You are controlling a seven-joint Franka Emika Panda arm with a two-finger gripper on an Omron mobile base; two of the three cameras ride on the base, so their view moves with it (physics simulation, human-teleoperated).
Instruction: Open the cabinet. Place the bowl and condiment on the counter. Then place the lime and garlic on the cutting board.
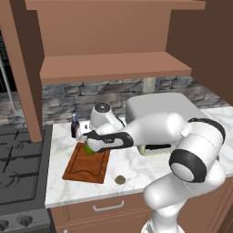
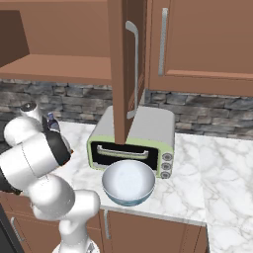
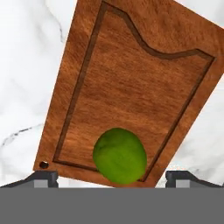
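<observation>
Lime [image 3: 120, 155] on cutting board [image 3: 131, 83], end effector [image 3: 112, 177] spread wide, fingertips clear of it

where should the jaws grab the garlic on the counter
Across the middle of the garlic, coming straight down from above. It is a small roundish lump lying alone on the bare counter just off the cutting board's near corner, so nothing blocks a top approach, and its widest part likely gives the surest hold.

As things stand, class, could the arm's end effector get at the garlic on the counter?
Probably yes. The garlic lies alone on bare counter, beside the cutting board, nothing over it. The end effector is open just above the lime.
</observation>
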